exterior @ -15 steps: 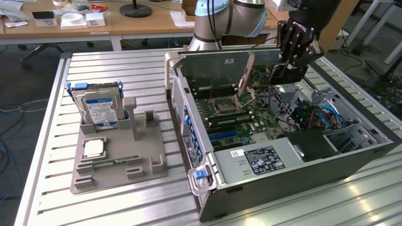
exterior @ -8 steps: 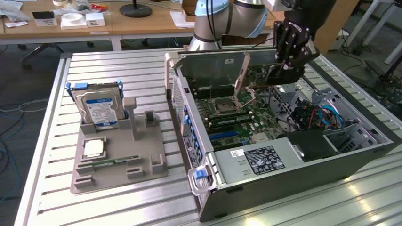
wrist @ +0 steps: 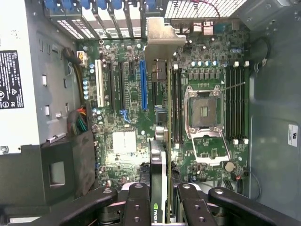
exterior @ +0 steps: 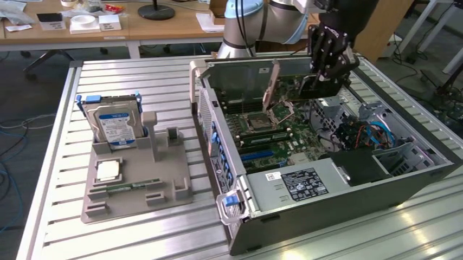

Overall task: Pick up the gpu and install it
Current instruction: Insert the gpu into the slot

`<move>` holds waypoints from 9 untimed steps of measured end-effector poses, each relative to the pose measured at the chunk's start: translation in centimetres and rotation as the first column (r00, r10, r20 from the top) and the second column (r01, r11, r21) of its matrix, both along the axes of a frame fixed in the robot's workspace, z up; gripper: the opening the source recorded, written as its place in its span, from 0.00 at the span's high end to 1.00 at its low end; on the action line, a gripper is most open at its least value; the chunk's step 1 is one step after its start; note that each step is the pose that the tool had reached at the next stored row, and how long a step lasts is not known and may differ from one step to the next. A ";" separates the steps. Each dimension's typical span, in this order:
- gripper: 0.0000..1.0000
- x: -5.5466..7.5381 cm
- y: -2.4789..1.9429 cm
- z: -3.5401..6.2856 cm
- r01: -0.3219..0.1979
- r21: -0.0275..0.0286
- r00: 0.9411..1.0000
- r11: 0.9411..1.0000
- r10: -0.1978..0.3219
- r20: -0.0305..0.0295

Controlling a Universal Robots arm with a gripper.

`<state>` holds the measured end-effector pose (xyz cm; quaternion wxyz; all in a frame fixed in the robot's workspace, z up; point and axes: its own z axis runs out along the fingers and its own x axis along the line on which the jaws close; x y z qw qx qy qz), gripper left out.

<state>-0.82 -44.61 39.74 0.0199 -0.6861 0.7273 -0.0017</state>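
Spanning the scene, a slatted metal surface (exterior: 145,81) carries an open computer case (exterior: 318,206) lying on its side. A grey parts holder (exterior: 166,179) sits apart from it, toward the exterior view's left.

The robot arm (exterior: 268,21) comes down over the far side of the case.

Inside the case:
- The green motherboard (wrist: 207,165) covers the floor.
- A boxy power supply (exterior: 304,184) with a black label sits at the near end in the exterior view.

A hard drive (exterior: 116,127) with a blue-white label stands upright in the back of the holder.

The gpu (wrist: 159,179) is off the holder and in the air inside the case, above the motherboard. It is held on edge, and the wrist view sees it edge-on.
- Its beige metal bracket (wrist: 162,40) points toward the slotted rear wall of the case.
- In the wrist view the card lines up between the long blue slot (wrist: 143,84) and the open processor socket (wrist: 204,110).
- I cannot tell whether its lower edge touches any slot.

The hand (wrist: 162,207) is clenched on the card's end away from the bracket, with one black finger on each face. In the exterior view the hand (exterior: 318,86) hangs vertically above the board.

On the holder's flat front:
- A square processor (exterior: 108,170) lies flat.
- A narrow green memory stick (exterior: 134,187) lies just beside it, toward the near edge.
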 end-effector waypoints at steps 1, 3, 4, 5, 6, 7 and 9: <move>0.73 0.0 0.01 -0.02 0.000 0.000 1.000 1.000 0.000 0.000; 0.73 0.0 0.02 -0.12 0.000 0.000 1.000 1.000 0.000 0.000; 0.73 -0.1 0.03 -0.21 0.000 0.000 1.000 1.000 0.000 0.000; 0.73 -0.1 0.03 -0.32 0.000 0.000 1.000 1.000 0.000 0.000; 0.73 -0.2 0.04 -0.43 0.000 0.000 1.000 1.000 0.000 0.000; 0.73 -0.2 0.04 -0.53 0.000 0.000 1.000 1.000 0.000 0.000; 0.73 -0.2 0.06 -0.59 0.000 0.000 1.000 1.000 0.000 0.000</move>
